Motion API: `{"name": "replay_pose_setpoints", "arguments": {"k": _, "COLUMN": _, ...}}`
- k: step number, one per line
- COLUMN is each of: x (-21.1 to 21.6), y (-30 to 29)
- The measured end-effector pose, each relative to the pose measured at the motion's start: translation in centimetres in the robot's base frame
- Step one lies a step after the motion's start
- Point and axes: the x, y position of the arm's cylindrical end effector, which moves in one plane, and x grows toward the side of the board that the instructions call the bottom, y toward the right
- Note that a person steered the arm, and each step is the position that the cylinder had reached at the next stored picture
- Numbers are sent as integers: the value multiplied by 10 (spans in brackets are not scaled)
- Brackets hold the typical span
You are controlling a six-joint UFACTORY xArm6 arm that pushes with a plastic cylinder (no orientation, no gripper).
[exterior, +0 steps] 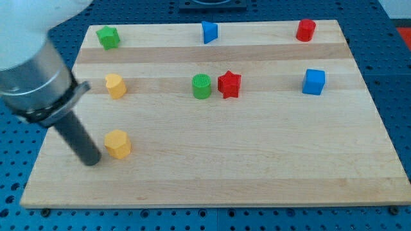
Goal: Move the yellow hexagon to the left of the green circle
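Observation:
The yellow hexagon (pixel 117 143) lies at the lower left of the wooden board (pixel 257 160). My tip (pixel 92 160) rests just left of it and slightly below, close to its left side. The green circle (pixel 201 86) stands near the board's middle, up and to the right of the hexagon. A red star (pixel 228 84) sits right beside the green circle on its right. A second yellow block (pixel 115 85), rounded in shape, lies above the hexagon, at the height of the green circle.
A green star (pixel 108 37) is at the top left, a blue triangle (pixel 209 31) at the top middle, a red cylinder (pixel 306 30) at the top right, a blue cube (pixel 313 81) at the right. The arm's body (pixel 32 70) covers the upper left.

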Motion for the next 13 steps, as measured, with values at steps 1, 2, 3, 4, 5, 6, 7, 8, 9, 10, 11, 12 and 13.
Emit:
{"name": "replay_pose_setpoints", "arguments": {"k": 1, "x": -47, "y": 34}}
{"name": "replay_pose_setpoints", "arguments": {"k": 2, "x": -65, "y": 44}}
{"name": "replay_pose_setpoints", "arguments": {"k": 3, "x": -38, "y": 22}}
{"name": "replay_pose_setpoints", "arguments": {"k": 4, "x": -18, "y": 34}}
{"name": "replay_pose_setpoints", "arguments": {"k": 5, "x": -15, "y": 76}}
{"name": "replay_pose_setpoints", "arguments": {"k": 6, "x": -44, "y": 96}}
{"name": "replay_pose_setpoints", "arguments": {"k": 7, "x": -79, "y": 96}}
{"name": "replay_pose_setpoints", "arguments": {"k": 8, "x": -71, "y": 95}}
{"name": "replay_pose_setpoints", "arguments": {"k": 9, "x": -71, "y": 86}}
{"name": "replay_pose_setpoints", "arguments": {"k": 10, "x": -92, "y": 79}}
{"name": "replay_pose_setpoints", "arguments": {"k": 11, "x": -109, "y": 79}}
{"name": "replay_pose_setpoints", "arguments": {"k": 12, "x": -118, "y": 79}}
{"name": "replay_pose_setpoints", "arguments": {"k": 13, "x": -122, "y": 79}}
